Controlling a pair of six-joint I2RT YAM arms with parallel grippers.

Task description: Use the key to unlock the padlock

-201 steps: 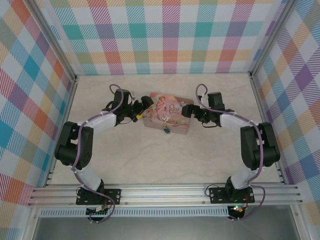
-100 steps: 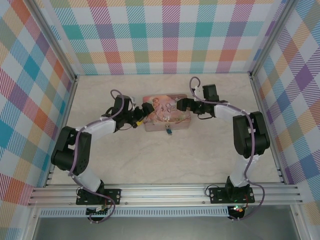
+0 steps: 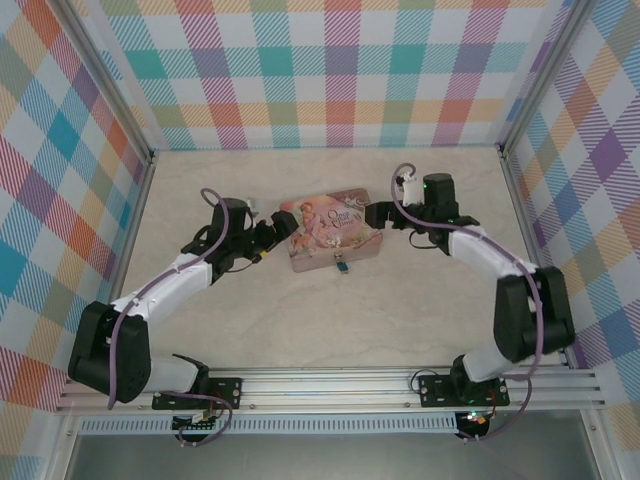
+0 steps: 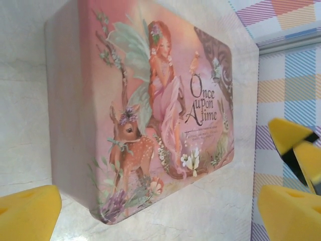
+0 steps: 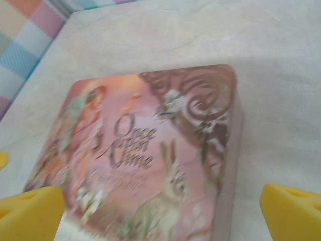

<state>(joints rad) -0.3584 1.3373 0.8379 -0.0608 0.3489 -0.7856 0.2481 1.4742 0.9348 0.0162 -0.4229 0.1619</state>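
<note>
progress on this one is next to nothing, as i judge it. my left gripper [image 3: 277, 238] stands spread wide just beside the left end of the pink tin [image 3: 330, 232]. my right gripper [image 3: 378, 216] stands just as wide by the tin's far right corner. neither set of jaws pinches anything.

in my left wrist view the yellow pads [image 4: 27, 213] sit at the two lower corners, with the illustrated lid lying between and beyond them. my right wrist view gives much the same from the other end, jaws apart and the blurred lid ahead.

the padlock [image 3: 341, 265] is the tiny blue thing against the tin's near long side, about midway along it, low by the table [image 3: 400, 310]. it is apart from both grippers. whether its shackle is closed is too small to tell, but nothing suggests it has been worked. where the key lies i cannot tell; it is too small or hidden.

so by my reckoning everything is left to do: find and pinch the key, steady the padlock with the other jaws, seat the key, turn it, and free the shackle.
</note>
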